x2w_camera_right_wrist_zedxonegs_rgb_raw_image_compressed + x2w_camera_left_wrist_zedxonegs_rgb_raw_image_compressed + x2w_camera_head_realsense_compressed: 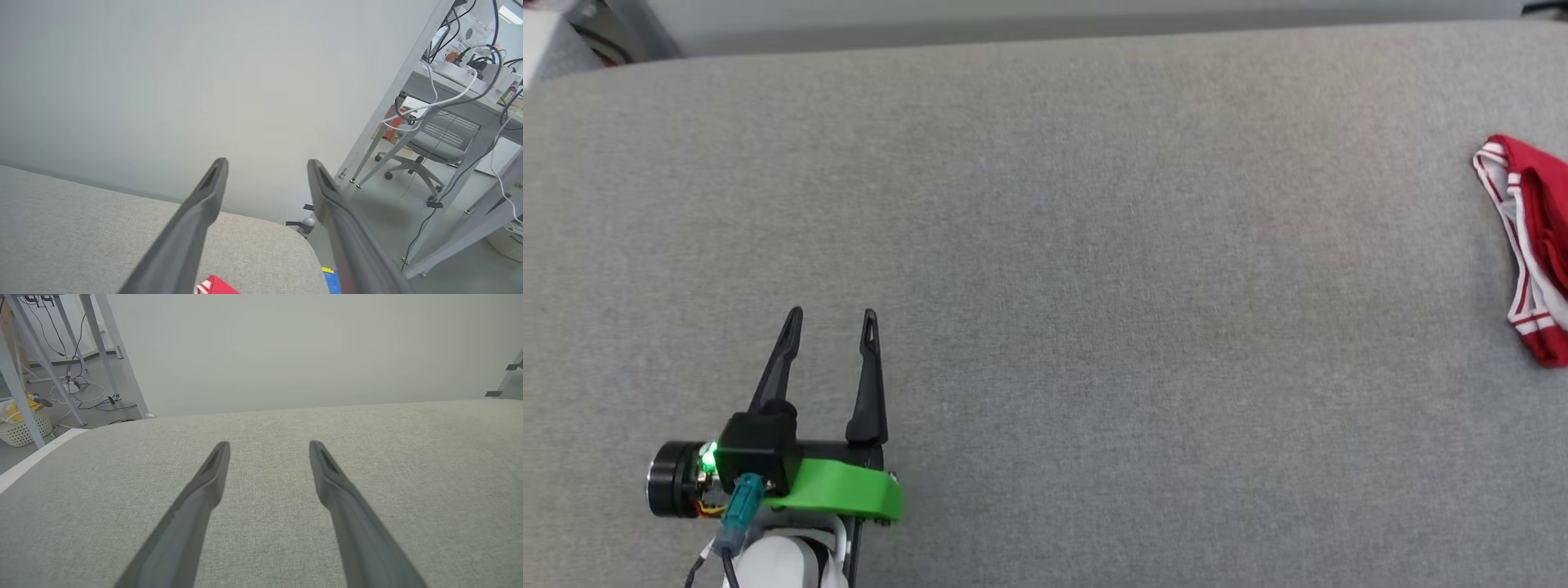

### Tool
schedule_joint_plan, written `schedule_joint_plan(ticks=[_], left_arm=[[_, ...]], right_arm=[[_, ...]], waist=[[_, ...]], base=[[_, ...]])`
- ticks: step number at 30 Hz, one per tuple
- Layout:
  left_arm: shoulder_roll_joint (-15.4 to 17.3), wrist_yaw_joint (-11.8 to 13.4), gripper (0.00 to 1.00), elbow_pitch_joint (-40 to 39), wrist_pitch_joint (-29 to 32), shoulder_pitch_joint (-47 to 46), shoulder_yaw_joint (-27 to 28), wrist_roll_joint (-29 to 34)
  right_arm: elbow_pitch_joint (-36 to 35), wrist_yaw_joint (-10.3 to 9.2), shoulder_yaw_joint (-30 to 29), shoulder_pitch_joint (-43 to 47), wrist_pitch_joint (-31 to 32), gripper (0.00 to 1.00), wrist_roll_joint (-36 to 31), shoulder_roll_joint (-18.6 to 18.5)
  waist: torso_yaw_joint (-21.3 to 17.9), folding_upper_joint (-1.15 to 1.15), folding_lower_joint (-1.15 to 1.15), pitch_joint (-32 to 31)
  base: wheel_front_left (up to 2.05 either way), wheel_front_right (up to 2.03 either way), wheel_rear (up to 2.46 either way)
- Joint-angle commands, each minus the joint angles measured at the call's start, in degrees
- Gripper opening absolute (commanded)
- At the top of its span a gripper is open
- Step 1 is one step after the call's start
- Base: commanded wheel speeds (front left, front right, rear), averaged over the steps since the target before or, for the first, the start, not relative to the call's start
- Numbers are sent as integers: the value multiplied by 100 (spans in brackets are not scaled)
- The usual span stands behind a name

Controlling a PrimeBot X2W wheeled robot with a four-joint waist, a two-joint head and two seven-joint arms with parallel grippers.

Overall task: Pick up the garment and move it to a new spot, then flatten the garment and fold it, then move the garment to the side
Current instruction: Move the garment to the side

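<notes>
The garment (1535,245), red with white and red-white striped trim, lies bunched at the far right edge of the grey surface, cut off by the frame. A red corner of the garment (214,286) shows low between the right fingers in the right wrist view. My right gripper (266,163) is open above it, with nothing between its fingers. My left gripper (833,314) moves open above the lower left of the surface, far from the garment. In the left wrist view the left gripper (269,444) has only grey fabric between its fingers.
The grey padded surface (1045,286) spans the head view; its rounded right corner (302,241) drops to the floor. Beyond that stand desk legs (380,122), an office chair (425,151) and cables. A white basket (24,428) sits on the floor off the left side.
</notes>
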Motion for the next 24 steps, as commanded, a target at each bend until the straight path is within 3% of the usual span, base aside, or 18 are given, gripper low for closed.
schedule_joint_plan(ticks=[1, 13, 18, 24], left_arm=[[-20, 16, 100, 41, -34, 93, 24, -38], [-49, -50, 100, 252, -34, 382, 59, -7], [-54, -62, 100, 349, -34, 431, 72, 19], [-69, -54, 100, 425, -34, 519, 62, 25]], right_arm=[[-188, -5, -103, 214, -73, 100, -127, 204], [-2275, -5, -797, 2125, -140, 100, -1400, 2281], [-2515, -5, -821, 2884, -140, 100, -1642, 2943], [-2577, -5, -841, 3619, -141, 100, -1723, 3460]], waist=[[266, 0, 0, -410], [624, 0, 0, -901], [691, 0, 0, -1053], [755, 0, 0, -1248]], base=[[0, 0, 0], [0, 0, 0], [0, 0, 0], [0, 0, 0]])
